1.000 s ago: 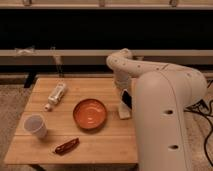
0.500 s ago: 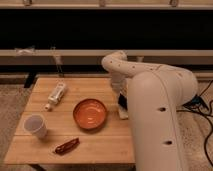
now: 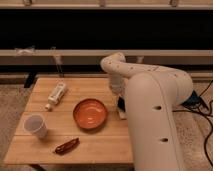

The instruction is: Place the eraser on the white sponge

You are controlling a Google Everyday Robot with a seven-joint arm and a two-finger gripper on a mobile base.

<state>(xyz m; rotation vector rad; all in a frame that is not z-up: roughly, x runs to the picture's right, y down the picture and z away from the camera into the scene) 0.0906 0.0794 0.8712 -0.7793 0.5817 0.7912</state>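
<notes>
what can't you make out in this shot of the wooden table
- Gripper: camera view, at the table's right edge beside the orange bowl, mostly behind the white arm.
- Small black eraser: only a dark sliver shows there; whether it is held is unclear.
- Off-white sponge: just a pale corner shows past the arm.
- Reddish-brown wrapper-like thing: too blurred to identify.

The eraser (image 3: 120, 103) shows only as a small dark sliver at the counter's right edge, mostly hidden behind the arm. Just below it, touching, peeks the off-white corner of the white sponge (image 3: 121, 114). The gripper (image 3: 119, 99) sits right there, shut
</notes>
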